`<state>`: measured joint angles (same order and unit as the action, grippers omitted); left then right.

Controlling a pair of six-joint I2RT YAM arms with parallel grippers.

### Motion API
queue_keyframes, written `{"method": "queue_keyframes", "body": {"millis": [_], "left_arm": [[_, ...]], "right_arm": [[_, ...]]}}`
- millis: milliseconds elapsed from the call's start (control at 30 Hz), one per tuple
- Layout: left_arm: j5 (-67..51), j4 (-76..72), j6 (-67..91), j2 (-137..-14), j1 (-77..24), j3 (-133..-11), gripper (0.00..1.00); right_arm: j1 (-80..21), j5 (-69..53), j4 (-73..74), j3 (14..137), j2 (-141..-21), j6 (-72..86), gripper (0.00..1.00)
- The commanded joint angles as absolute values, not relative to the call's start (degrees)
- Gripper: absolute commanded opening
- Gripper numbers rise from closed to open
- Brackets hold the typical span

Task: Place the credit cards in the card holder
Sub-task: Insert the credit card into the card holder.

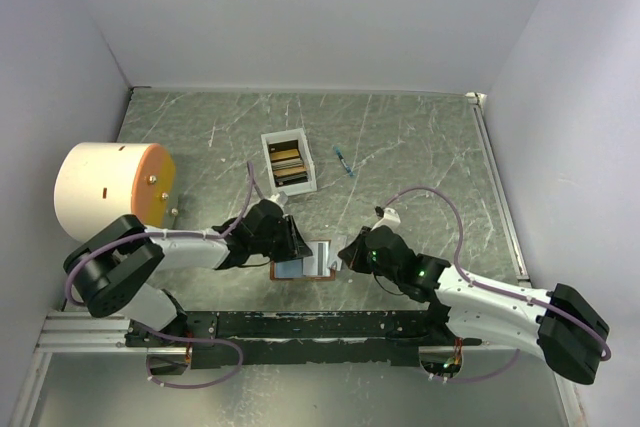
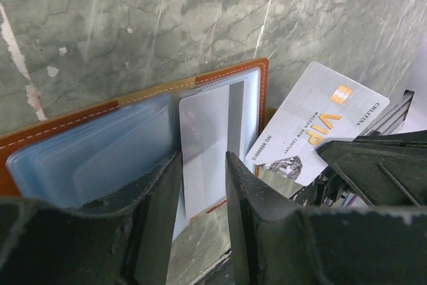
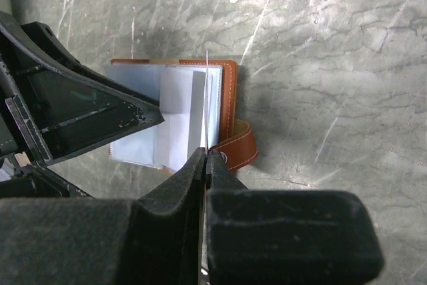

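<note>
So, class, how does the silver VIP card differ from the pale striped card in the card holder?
The VIP card is held by the right gripper, jaws shut, outside the pockets; the striped card sits partly tucked in a pocket of the card holder. The VIP card shows gold lettering and a chip; the striped card is plain with a grey stripe. Both are pale, thin rectangles.

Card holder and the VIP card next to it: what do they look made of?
Card holder: cover looks like tan-brown leather or imitation, matte, with pale stitching along the edge; inner sleeves look like clear bluish plastic. VIP card: apparently stiff plastic, pale silver-grey, smooth, with printed lettering and a gold chip.
</note>
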<state>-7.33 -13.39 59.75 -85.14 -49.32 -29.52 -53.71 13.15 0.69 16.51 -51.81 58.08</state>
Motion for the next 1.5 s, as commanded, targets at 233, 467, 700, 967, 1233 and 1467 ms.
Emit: {"method": "queue_keyframes", "body": {"millis": [233,467,700,967,1233,1467], "left_arm": [[-8.4,-15.6,58.3,-88.4,-50.7,-31.5,0.45],[-8.5,-14.3,58.3,-87.7,-52.7,-33.1,0.45],[-4.8,-9.6,57.0,-88.1,-53.2,-35.7,0.47],[-3.7,-5.8,55.9,-85.3,-53.2,-35.3,0.49],[-6.8,-9.0,57.4,-85.7,-53.6,-33.2,0.51],[-8.2,-10.1,59.1,-86.0,-54.3,-31.9,0.51]], "right_arm": [[-53.5,14.4,0.8,14.9,-50.8,59.0,0.00],[-53.5,14.9,0.3,15.1,-51.0,59.0,0.00],[-53.5,15.2,2.2,16.6,-52.3,59.0,0.00],[-53.6,16.8,12.3,18.4,-46.0,58.4,0.00],[-53.6,15.8,10.9,15.7,-46.5,59.4,0.00],[-53.6,15.1,9.6,15.1,-47.2,59.6,0.00]]}}
